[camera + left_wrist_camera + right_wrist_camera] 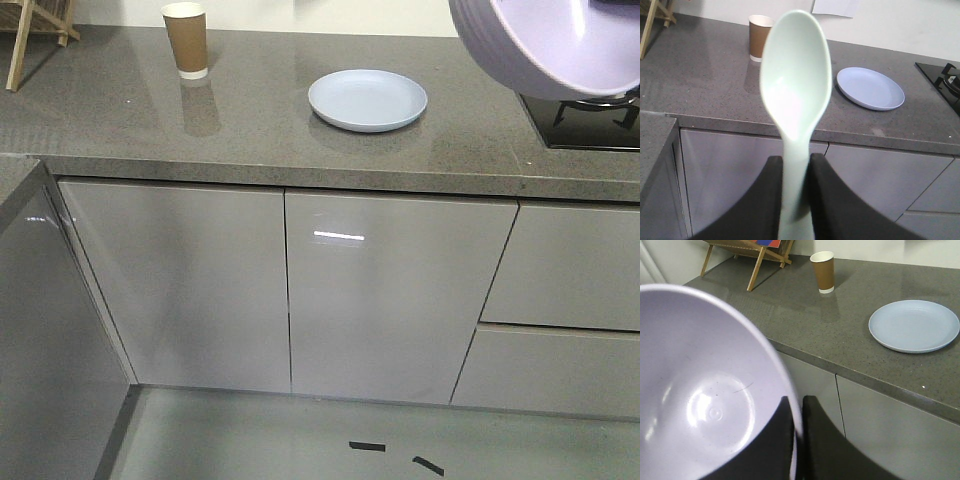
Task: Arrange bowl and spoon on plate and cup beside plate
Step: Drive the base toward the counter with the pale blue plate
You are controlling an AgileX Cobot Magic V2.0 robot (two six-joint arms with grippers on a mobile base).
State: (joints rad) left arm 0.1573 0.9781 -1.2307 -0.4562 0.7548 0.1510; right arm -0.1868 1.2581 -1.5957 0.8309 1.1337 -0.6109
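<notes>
Left gripper (796, 162): pinching spoon (796, 85) handle, scoop up, held in air. Right gripper (798, 407): clamped on bowl (705, 400) rim, bowl aloft. Plate (367, 99), cup (186, 38): on counter (110, 110), well apart

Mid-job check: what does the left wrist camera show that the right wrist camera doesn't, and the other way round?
Only the left wrist view: the spoon, scoop up, with its handle pinched in the left gripper, and a corner of the hob at the right edge.
Only the right wrist view: the bowl, held by its rim in the right gripper.
Both: the cup standing upright and the empty plate, apart on the counter, plus a wooden stand at the far left.
</notes>
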